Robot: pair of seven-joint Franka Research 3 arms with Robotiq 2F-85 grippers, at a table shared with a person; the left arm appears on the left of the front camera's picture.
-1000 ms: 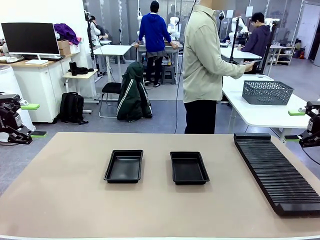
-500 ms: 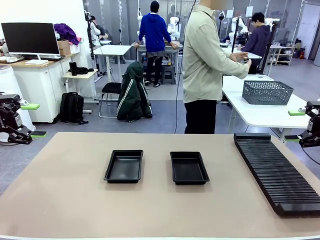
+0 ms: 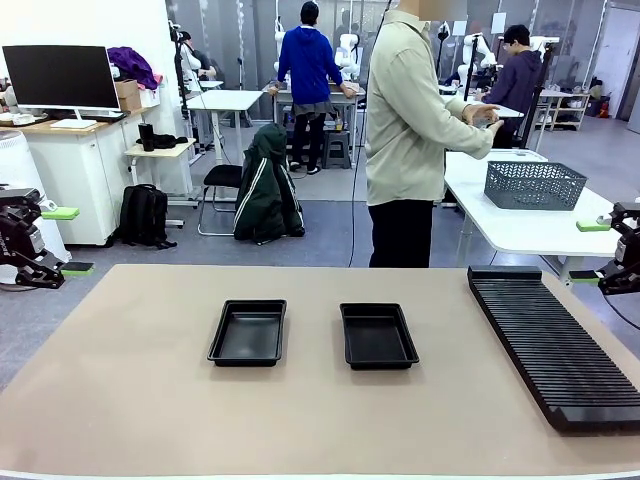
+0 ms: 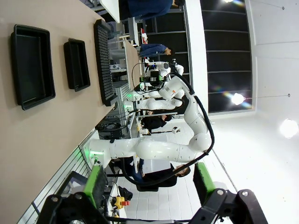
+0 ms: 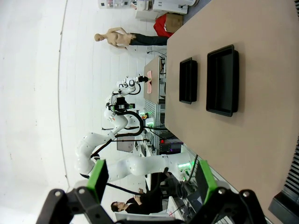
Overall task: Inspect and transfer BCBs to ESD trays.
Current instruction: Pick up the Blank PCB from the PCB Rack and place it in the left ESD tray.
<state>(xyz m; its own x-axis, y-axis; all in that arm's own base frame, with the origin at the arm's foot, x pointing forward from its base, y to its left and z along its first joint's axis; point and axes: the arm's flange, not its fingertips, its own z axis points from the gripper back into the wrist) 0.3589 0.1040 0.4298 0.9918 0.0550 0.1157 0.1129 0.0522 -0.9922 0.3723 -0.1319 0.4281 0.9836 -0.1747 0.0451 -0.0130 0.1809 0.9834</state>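
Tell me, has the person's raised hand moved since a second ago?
Yes. The person's hand has gone up and toward picture left, farther from the grey mesh basket below it.

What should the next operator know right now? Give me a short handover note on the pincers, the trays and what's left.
Pincers: the left pincer is open, holds nothing, and is parked off the left edge of the table. The right pincer is open, holds nothing, and is off the right edge by the slotted rack.
Trays: the left tray and right tray sit side by side mid-table, both empty.
The person at the far side is turned toward the mesh basket. Their hands are raised. What they hold is too small to tell.
Done: nothing transferred.
Left: inspect the BCBs and fill both trays.
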